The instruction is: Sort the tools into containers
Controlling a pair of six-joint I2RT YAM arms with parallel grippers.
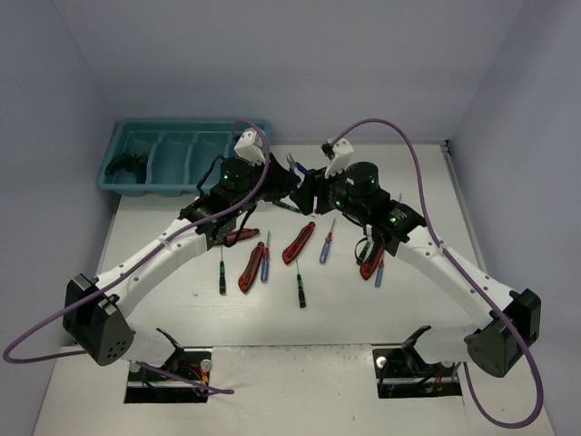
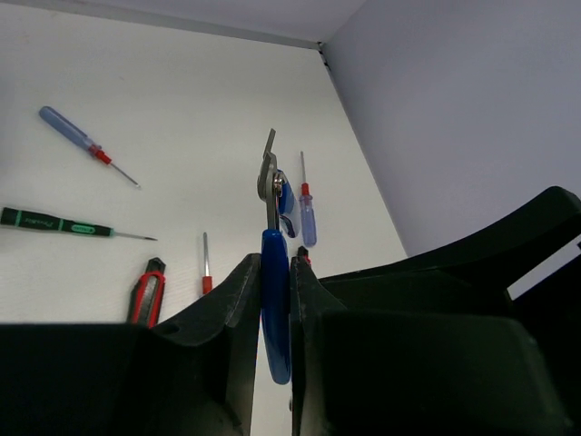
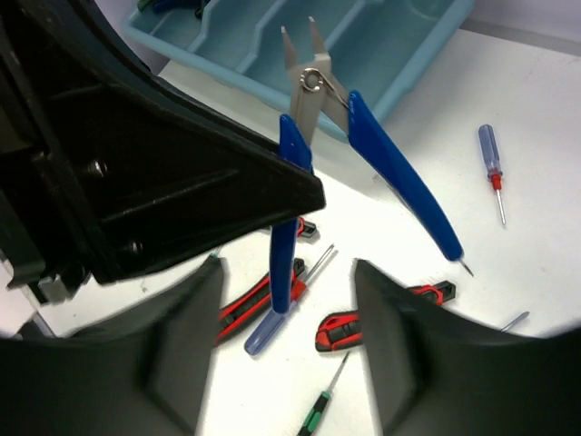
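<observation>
Pliers (image 3: 307, 107) with blue handles hang up in the air between your two arms, above the white table (image 1: 408, 309). Your left gripper (image 2: 272, 268) is pinching one blue handle tight between its two black fingers (image 2: 231, 304). The other blue handle sticks out to the side, and the shiny metal nose is a little bit open. Your right gripper (image 3: 286, 268) is just beside the pliers. Its fingers (image 3: 177, 363) are spread wide apart and hold nothing. The pliers show out in front of it; you cannot tell if it touches them. The teal tray (image 1: 154, 188) sits at the far left of the table, near your left gripper. One dark tool (image 1: 127, 166) lies in its slot on the far left end. Down on the table, under and between your arms, lie some red-and-black knives (image 1: 251, 268), thin screwdrivers with green handles (image 1: 221, 277) and thin screwdrivers with blue handles (image 1: 265, 259).
</observation>
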